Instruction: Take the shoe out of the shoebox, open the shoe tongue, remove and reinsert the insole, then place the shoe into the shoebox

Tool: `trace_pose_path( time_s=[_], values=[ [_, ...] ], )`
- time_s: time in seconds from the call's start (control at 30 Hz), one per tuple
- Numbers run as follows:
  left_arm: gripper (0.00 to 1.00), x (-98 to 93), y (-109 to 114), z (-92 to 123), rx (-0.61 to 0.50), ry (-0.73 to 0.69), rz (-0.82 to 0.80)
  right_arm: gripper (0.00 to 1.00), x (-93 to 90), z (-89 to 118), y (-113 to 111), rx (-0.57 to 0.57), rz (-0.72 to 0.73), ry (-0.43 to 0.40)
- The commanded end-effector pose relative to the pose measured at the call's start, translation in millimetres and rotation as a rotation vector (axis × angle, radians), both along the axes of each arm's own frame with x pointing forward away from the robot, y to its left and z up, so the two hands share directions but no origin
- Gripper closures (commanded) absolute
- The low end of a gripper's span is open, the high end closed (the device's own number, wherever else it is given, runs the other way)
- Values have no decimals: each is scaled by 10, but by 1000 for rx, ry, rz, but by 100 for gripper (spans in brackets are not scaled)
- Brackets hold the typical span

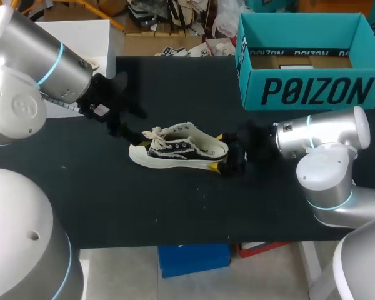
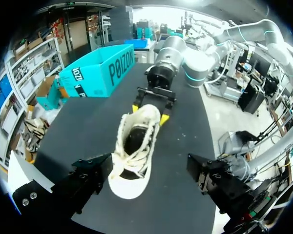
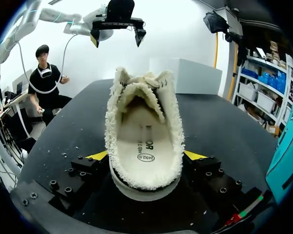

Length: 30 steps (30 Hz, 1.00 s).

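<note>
- The shoe is lying on its sole near the middle of the black tabletop, out of the shoebox, with its toe pointing toward the left arm and its heel toward the right arm.
- The right jaws are clamping the heel from both sides; in the right wrist view the yellow fingertips are pressing against the fleecy collar, one on either flank.
- The left wrist view is showing the same grip from the far end, the two yellow tips bracketing the heel.
- The left jaws are standing wide and holding nothing. They are hanging just beyond the toe, and from the left wrist view the toe is lying between the dark fingers, nearer one than the other; I cannot tell whether it is touching that finger.
- The insole is sitting flat inside the shoe, pale, with small print on its heel part.
- The tongue is standing up at the front of the opening, and the white laces are tied in a bow in front of it.
- The teal shoebox is resting open at the far right corner of the tabletop, well apart from the shoe, with a pale sheet lying on its floor.
- Small white flecks are dotting the tabletop around the shoe.
</note>
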<state>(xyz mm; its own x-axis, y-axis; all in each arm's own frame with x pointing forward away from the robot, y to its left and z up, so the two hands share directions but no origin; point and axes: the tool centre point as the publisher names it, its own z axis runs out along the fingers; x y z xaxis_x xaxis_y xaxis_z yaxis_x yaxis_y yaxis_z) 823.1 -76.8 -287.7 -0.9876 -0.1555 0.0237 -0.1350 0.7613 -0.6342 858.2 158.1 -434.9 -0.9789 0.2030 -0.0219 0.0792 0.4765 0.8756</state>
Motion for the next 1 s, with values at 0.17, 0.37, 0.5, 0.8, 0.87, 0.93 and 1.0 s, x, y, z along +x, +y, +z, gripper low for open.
trace_pose_path(
  time_s=[0.17, 0.37, 0.5, 0.8, 0.87, 0.93, 1.0],
  values=[
    [0, 308, -319, -176, 359, 279, 582, 100, 13, -18, 19, -1, -2, 0],
    [0, 327, -376, -253, 349, 622, 828, 100, 13, -18, 19, -1, -2, 0],
    [0, 298, -396, -238, 324, 660, 825, 100, 13, -18, 19, -1, -2, 0],
    [0, 298, -396, -238, 324, 660, 825, 100, 13, -18, 19, -1, -2, 0],
    [0, 298, -396, -238, 324, 660, 825, 100, 13, -18, 19, -1, -2, 0],
    [0, 305, -453, -243, 368, 613, 916, 100, 13, -18, 19, -1, -2, 0],
    [0, 317, -579, -234, 420, 574, 1055, 100, 13, -18, 19, -1, -2, 0]
  ],
)
